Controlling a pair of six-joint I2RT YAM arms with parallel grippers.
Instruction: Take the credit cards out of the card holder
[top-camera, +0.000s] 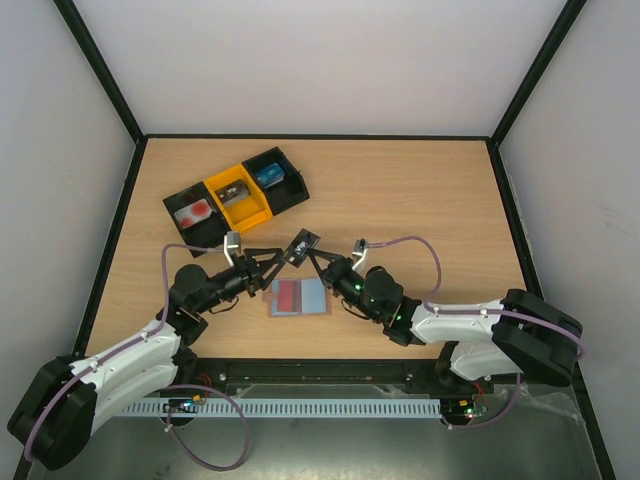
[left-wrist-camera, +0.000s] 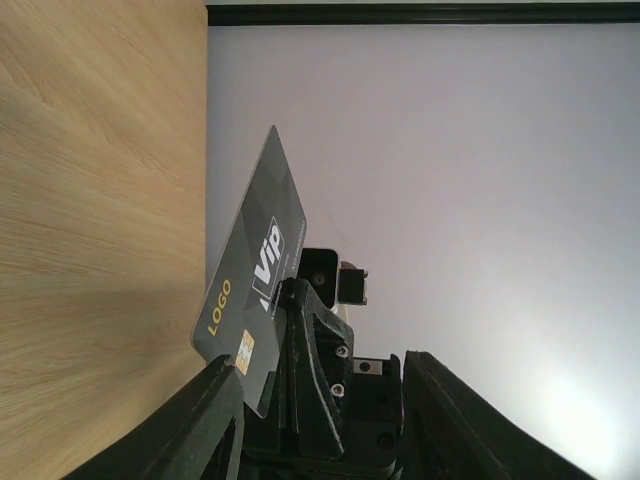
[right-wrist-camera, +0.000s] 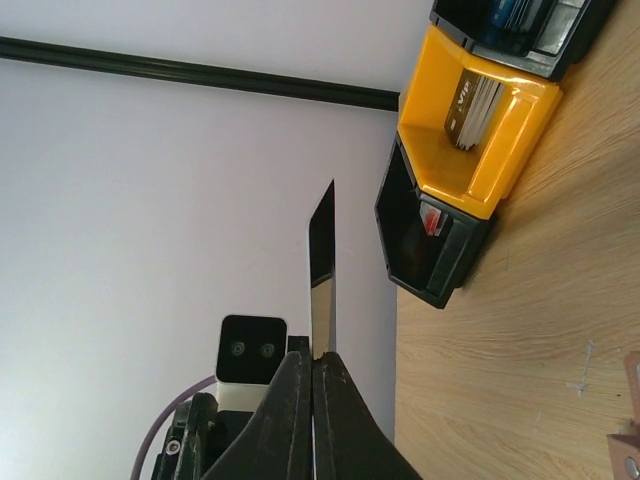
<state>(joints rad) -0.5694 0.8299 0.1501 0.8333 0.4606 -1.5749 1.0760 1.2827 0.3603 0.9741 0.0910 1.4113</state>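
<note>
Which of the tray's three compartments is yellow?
The middle compartment: it alone is yellow, while the left compartment and the right compartment beside it are black.

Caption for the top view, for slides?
Right gripper pinches a dark card clear of the open card holder; left gripper, jaws apart, alongside.

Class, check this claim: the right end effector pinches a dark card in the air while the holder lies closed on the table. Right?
Not quite: the holder lies open, both panels flat, as the top view shows. The right end effector does pinch the dark card aloft.
</note>
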